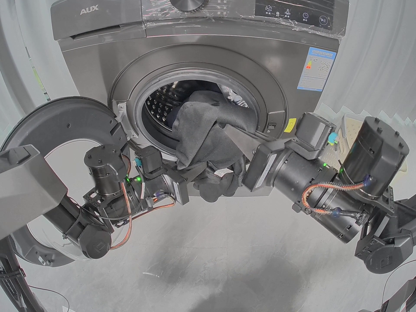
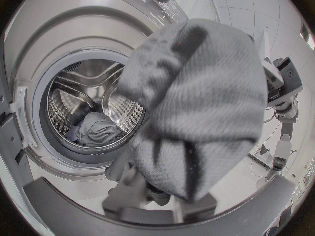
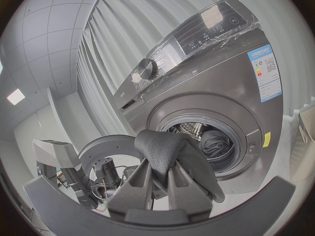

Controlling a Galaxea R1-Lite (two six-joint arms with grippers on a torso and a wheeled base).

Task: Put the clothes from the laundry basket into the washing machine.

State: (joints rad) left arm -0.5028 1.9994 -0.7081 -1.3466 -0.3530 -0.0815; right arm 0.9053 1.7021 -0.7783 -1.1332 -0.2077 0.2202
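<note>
A dark grey garment hangs in front of the washing machine's drum opening. My right gripper is shut on its upper fold, with the cloth pinched between the fingers. My left gripper is under the opening, closing on the garment's lower part. Another grey cloth lies in the drum; it is also in the right wrist view.
The round door stands swung open to the left, close to my left arm. A pale laundry basket sits to the right of the machine, behind my right arm. Bare grey floor lies in front.
</note>
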